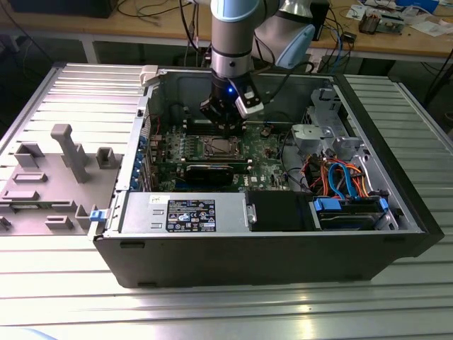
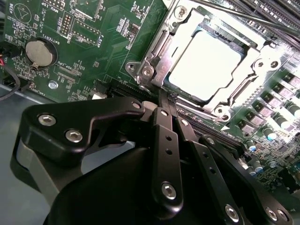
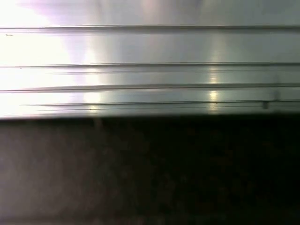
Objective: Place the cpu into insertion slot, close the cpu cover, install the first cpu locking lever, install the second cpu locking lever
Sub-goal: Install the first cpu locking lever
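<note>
In the second wrist view the cpu (image 2: 206,63) shows its bright silver top, lying flat in the insertion slot (image 1: 209,147). The cpu cover (image 2: 157,51), a silver frame, lies down around the chip. A thin locking lever (image 2: 243,18) runs along the socket's far side. My gripper (image 2: 164,97) has its black fingers (image 2: 167,140) pressed together, their tips at the socket's near edge beside a corner screw. I see nothing between them. In the exterior view the gripper (image 1: 226,129) hangs just above the socket inside the open computer case.
A coin battery (image 2: 37,51) sits on the green board beside the socket. The case holds a power supply (image 1: 184,212), a black drive box (image 1: 279,211) and orange and blue cables (image 1: 340,180). A grey fixture tray (image 1: 49,177) lies at the exterior view's left.
</note>
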{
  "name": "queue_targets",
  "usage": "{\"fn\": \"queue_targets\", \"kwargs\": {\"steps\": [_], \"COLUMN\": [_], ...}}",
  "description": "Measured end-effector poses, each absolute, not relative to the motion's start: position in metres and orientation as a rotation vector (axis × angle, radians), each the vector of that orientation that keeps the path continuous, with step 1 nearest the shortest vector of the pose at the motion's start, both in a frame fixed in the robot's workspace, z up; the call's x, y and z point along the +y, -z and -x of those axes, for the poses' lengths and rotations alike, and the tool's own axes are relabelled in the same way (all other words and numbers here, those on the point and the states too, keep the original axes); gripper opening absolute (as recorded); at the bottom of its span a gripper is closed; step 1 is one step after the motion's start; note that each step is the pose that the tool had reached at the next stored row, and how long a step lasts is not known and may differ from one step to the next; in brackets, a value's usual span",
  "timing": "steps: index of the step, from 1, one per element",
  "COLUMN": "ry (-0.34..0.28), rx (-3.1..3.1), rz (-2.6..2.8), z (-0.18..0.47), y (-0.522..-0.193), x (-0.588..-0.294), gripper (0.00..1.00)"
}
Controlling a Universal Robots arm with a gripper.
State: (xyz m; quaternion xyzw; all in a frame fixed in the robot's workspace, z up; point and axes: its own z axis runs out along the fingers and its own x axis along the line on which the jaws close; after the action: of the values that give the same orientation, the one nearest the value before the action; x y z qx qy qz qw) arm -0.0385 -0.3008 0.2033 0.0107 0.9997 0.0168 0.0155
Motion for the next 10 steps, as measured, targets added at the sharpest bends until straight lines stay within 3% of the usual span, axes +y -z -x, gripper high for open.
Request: {"fn": "queue_targets", "kwargs": {"steps": [10], "ry": [-0.052], "rx": [3.110], "rz": [-0.033], "z": [0.0384], "y": [-0.2111], "x": [-0.3037], "gripper": [0.11]}}
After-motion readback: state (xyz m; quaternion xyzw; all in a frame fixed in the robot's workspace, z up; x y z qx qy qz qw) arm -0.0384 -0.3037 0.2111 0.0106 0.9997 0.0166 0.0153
